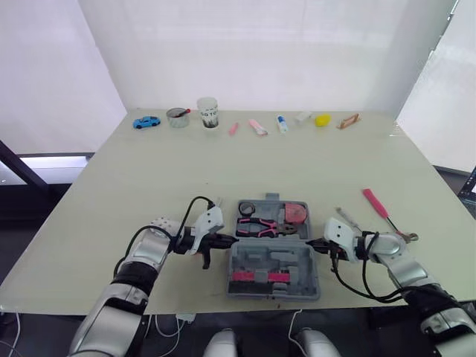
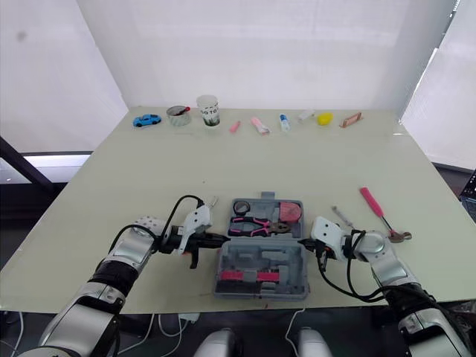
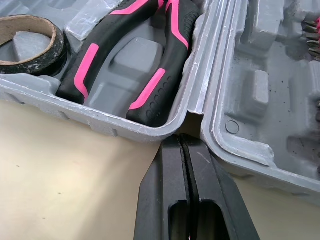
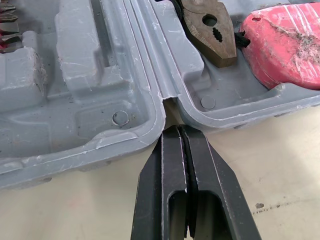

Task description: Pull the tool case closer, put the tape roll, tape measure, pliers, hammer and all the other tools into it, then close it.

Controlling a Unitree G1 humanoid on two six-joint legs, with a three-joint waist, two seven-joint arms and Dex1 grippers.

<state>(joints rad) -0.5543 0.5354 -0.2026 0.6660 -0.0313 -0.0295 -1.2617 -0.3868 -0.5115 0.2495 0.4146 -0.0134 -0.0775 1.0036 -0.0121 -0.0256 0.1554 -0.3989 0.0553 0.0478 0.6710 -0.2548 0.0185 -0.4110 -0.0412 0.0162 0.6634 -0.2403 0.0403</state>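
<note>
The tool case (image 1: pixel 256 260) is seen lying open on the table (image 1: pixel 223 149), near the front edge and between the two arms. In its far half, the tape roll (image 1: pixel 247 208) is seated at the 9 o'clock end, the pink-and-black pliers (image 1: pixel 260 225) are laid across the middle, and the red tape measure (image 1: pixel 296 213) is lodged at the 3 o'clock end. A row of pink-marked pieces (image 1: pixel 256 277) is held in the near half.

The left gripper (image 3: pixel 181 142) is placed at 9 o'clock of the case, its fingers pressed together with nothing between them and the tips set at the hinge notch where the two halves meet. The right gripper (image 4: pixel 179 131) is placed likewise at 3 o'clock, its fingers also pressed together and the tips at the opposite hinge notch.

The pink-handled hammer (image 1: pixel 381 208) is left on the table at about 2 o'clock of the case, well apart from it. A slim metal tool (image 1: pixel 346 217), whose kind cannot be told, is found between the hammer and the case.
</note>
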